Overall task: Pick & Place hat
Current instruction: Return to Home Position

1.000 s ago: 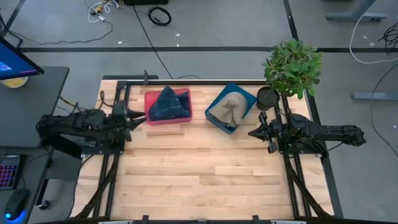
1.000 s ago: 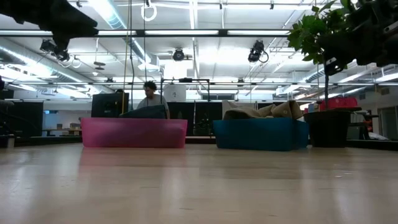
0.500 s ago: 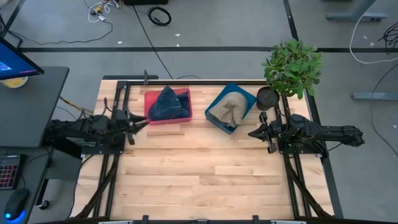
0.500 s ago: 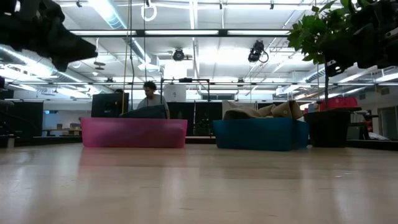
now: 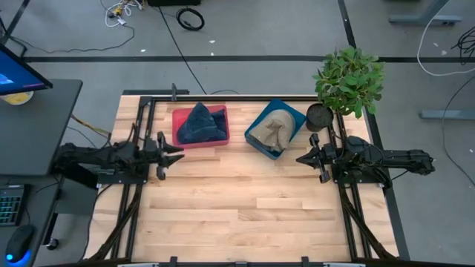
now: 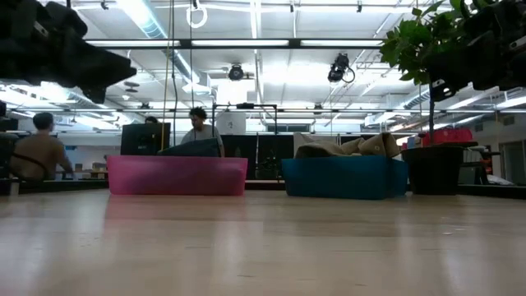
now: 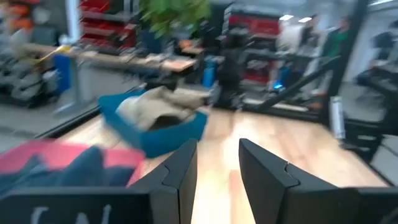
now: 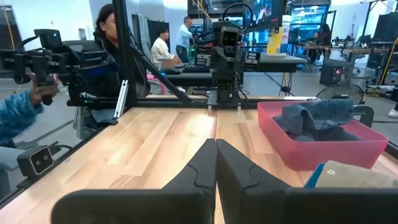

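A dark blue hat [image 5: 199, 124] lies in a red bin [image 5: 220, 139] at the table's far side; it also shows in the right wrist view [image 8: 317, 118]. A beige hat [image 5: 273, 130] lies in a blue bin [image 5: 295, 116] to its right and shows in the left wrist view [image 7: 158, 104]. My left gripper [image 5: 178, 148] is open and empty, above the table just left of the red bin's near corner [image 7: 217, 146]. My right gripper [image 5: 299, 158] is shut and empty, right of the blue bin [image 8: 216, 144].
A potted plant [image 5: 347, 80] stands at the far right corner, just behind my right arm. Bare wood [image 5: 245, 208] fills the table's middle and near half. People sit and stand in the room beyond the table [image 6: 37, 152].
My left gripper has gone a little toward the near edge, has come lower, and has rolled at the wrist. The hats and bins have stayed in place.
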Robot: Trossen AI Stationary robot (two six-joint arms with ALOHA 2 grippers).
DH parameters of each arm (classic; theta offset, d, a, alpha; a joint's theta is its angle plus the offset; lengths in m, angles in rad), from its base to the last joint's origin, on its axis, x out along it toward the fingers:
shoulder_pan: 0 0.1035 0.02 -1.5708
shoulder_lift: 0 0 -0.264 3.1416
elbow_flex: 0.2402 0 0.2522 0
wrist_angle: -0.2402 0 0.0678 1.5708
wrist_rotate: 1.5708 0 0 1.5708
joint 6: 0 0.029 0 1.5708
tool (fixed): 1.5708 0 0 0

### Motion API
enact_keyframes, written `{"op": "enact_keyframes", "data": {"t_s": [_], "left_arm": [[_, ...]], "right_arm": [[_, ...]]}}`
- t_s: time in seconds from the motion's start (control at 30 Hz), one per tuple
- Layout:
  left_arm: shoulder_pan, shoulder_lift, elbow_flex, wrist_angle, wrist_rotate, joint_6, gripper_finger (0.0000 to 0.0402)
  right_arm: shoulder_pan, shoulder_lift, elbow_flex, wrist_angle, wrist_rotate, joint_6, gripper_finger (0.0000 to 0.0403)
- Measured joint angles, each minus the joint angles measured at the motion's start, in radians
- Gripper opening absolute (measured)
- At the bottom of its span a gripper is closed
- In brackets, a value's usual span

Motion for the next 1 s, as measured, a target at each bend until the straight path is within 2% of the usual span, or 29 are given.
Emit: {"op": "enact_keyframes", "data": {"t_s": [0.1,0.33,0.57,0.67,0.83,1.0], "left_arm": [[0.000,-0.001,-0.029,0.070,0.048,0.042,0.0122],[0.000,0.002,-0.029,0.062,0.109,0.058,0.0122],[0.000,0.002,-0.030,0.060,0.110,0.056,0.0122],[0.000,0.002,-0.030,0.060,0.110,0.012,0.0122],[0.000,0.002,-0.030,0.059,0.111,0.005,0.0122],[0.000,0.002,-0.030,0.059,0.111,0.005,0.0122]], "right_arm": [[0.000,0.000,0.000,-0.007,0.000,0.004,0.0010],[0.000,0.000,-0.005,-0.017,0.000,0.009,0.0010],[0.000,0.000,-0.005,-0.020,0.000,0.027,0.0010],[0.000,0.001,-0.005,-0.030,0.000,0.037,0.0010],[0.000,0.001,-0.005,-0.030,0.001,0.164,0.0010],[0.000,0.001,-0.005,-0.030,0.001,0.188,0.0010]]}}
